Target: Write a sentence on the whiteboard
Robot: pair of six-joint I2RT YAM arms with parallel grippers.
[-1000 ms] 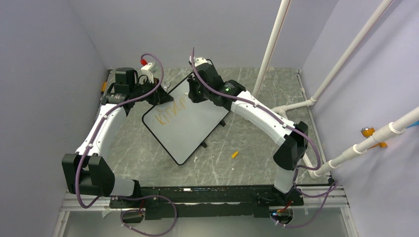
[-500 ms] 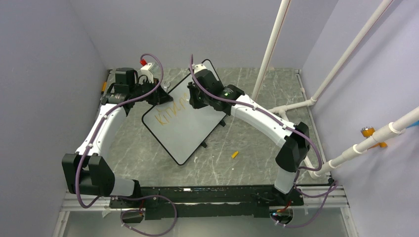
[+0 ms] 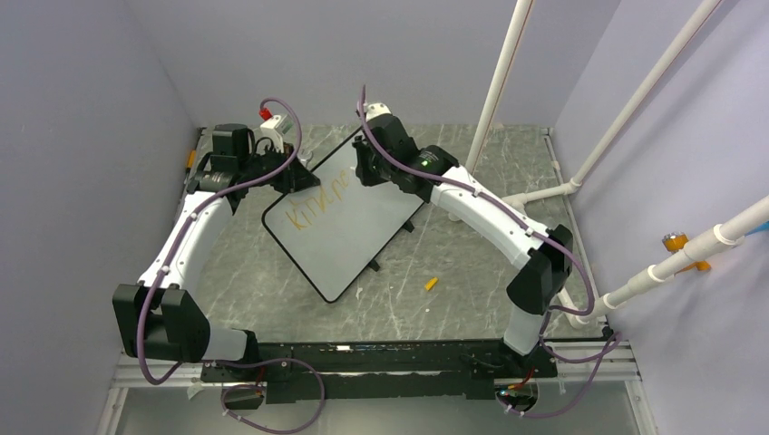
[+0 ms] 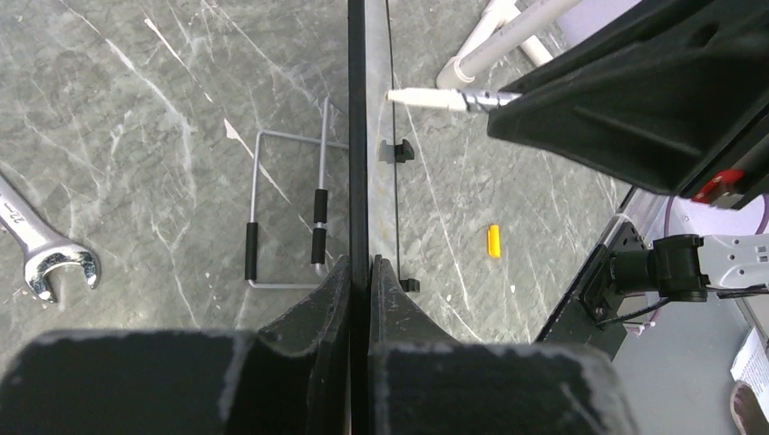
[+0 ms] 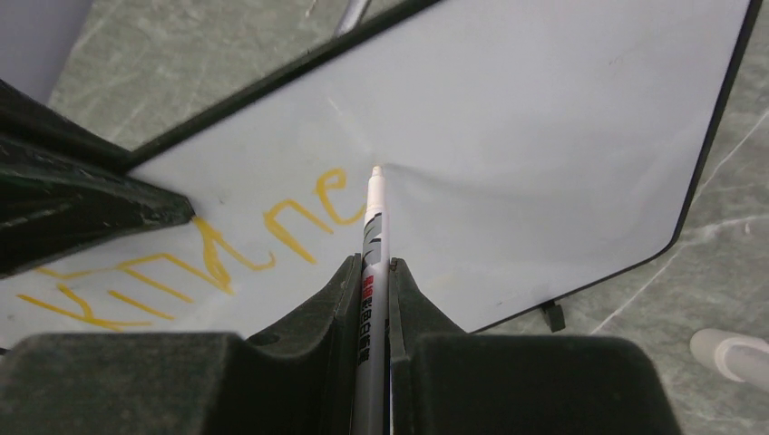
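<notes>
Only a few orange letters of the sentence (image 5: 209, 263) are down, so most is left. The right gripper (image 5: 370, 267) pinches the marker (image 5: 373, 227), tip on the whiteboard (image 5: 544, 118) propped mid-table (image 3: 453, 263) — the left gripper (image 4: 360, 272) clamps its edge.

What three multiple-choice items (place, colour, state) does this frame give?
1. Relative to the lettering on the whiteboard, the marker's tip is: A) left of it B) amid the first letters C) just past its last letter.
2. The lettering is: A) orange-yellow B) blue C) black.
3. The left end effector is: A) open B) shut on the whiteboard's edge C) shut on the marker.

C, the right wrist view shows the tip beside the last letter; A, the strokes are orange-yellow; B, its fingers pinch the black frame.
</notes>
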